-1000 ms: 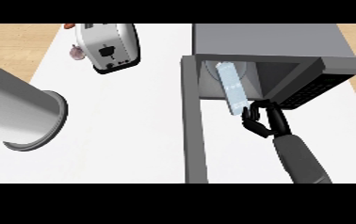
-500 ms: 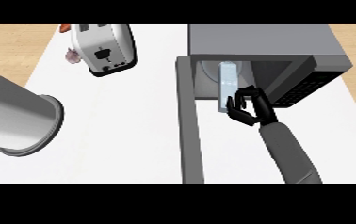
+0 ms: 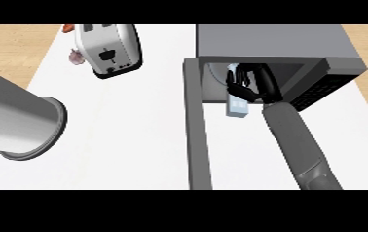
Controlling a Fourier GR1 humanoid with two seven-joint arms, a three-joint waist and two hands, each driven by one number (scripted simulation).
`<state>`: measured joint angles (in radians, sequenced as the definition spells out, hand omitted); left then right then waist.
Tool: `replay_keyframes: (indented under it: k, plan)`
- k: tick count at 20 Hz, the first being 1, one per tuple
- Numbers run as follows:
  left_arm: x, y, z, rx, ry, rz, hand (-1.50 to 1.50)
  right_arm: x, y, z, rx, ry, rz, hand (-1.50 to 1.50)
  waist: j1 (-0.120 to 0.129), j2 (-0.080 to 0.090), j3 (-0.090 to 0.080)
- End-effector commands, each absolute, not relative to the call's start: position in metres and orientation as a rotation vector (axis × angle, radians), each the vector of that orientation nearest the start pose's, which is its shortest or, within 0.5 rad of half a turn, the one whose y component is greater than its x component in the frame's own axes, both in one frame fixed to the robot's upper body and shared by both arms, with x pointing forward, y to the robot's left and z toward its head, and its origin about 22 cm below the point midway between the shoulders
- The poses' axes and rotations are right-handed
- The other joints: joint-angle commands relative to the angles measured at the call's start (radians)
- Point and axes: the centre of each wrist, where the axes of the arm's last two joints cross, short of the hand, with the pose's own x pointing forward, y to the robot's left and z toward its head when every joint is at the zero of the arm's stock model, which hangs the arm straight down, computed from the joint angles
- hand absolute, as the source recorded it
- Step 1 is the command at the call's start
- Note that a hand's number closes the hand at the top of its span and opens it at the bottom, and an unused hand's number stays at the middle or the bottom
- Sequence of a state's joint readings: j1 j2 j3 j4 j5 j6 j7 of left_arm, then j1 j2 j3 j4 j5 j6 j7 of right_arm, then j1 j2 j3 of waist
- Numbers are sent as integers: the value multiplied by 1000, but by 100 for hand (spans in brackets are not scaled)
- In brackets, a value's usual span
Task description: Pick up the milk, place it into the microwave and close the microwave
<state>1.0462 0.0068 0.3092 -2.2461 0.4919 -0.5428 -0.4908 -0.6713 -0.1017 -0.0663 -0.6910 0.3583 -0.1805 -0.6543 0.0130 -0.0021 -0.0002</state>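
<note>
The milk (image 3: 236,106) is a pale carton lying at the mouth of the microwave (image 3: 273,41), its near end sticking out over the front sill and its far end hidden under the right hand (image 3: 248,82). How far the carton reaches into the cavity cannot be made out, for the black fingers cover it and the inside is dark. The right hand has its fingers curled over the upper part of the milk, not round it, with the grey forearm running down to the view's lower edge at the right. The microwave door (image 3: 197,128) stands open, swung out to the left of the opening as a long grey bar reaching towards the lower edge, so the way into the cavity is narrow between door and forearm. The control panel at the microwave's right is cut at an angle and hard to read. On the white table (image 3: 137,128) a toaster (image 3: 109,48) stands well apart at upper left. A large grey cylinder at the left edge is only partly in view.
</note>
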Motion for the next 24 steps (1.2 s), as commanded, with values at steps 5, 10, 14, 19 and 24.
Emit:
replay_keyframes:
  k: [5,10,14,19,24]
  plan:
    - [-6,324,52,9,-1932,198,-150,425,-188,29,-410,-1915,590,150,30,12,1]
    - [3,348,53,12,-1934,199,-150,430,-206,24,-547,-1871,559,150,59,30,2]
    - [26,344,57,-7,-1941,169,-150,436,-202,30,-653,-1814,438,150,59,43,3]
    - [27,345,53,-6,-1932,156,-150,435,-212,27,-739,-1824,300,-150,76,46,4]
    - [36,352,47,-10,-1935,123,-150,439,-215,32,-888,-1825,417,-150,102,53,2]
